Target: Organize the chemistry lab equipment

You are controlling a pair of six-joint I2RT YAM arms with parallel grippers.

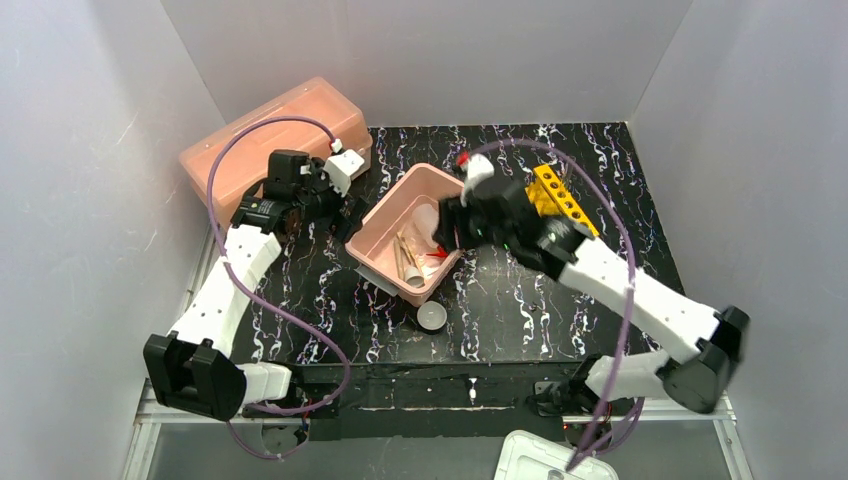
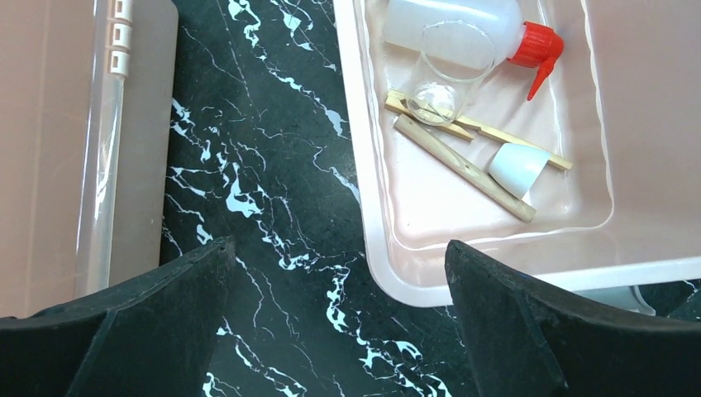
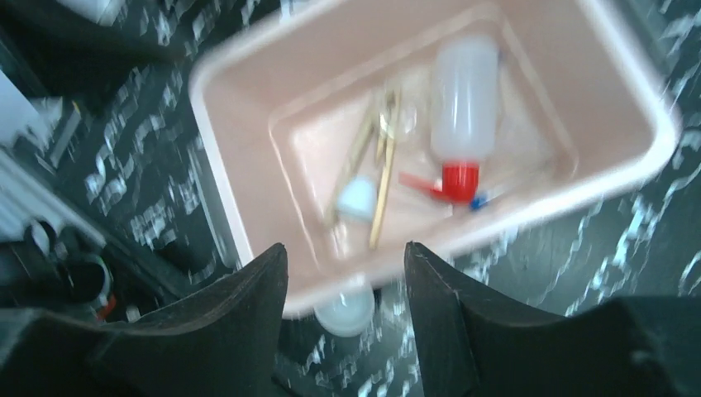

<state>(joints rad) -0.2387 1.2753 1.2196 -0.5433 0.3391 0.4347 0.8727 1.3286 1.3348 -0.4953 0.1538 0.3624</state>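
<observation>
Closest to the lens on the left wrist: left gripper (image 2: 339, 256), spread to its widest over bare black marbled table (image 2: 264, 165), holding nothing. Parked between large pink lidded box (image 2: 50, 149) at nine o'clock and pink tub (image 2: 364, 198) at two o'clock, probably to keep clear of the other arm's work.

Above the tub and pointed down into it: right gripper (image 3: 345, 252), parted roughly halfway, nothing between the fingers as far as the blurred view allows. Sweeping past, in all likelihood, to fetch the next item.

Inside the tub: white squeeze bottle with red spout (image 2: 450, 25) on its side at the far end, clear beaker (image 2: 450, 74) tipped against it, wooden sticks (image 2: 463, 169) crossed on the floor, small white cup (image 2: 517, 168) toppled over them.

Outside, not yet gathered: white dish (image 1: 432, 317) on the table at six o'clock of the tub, just beside its rim; yellow holed rack (image 1: 562, 197) at three o'clock, behind the right arm.
</observation>
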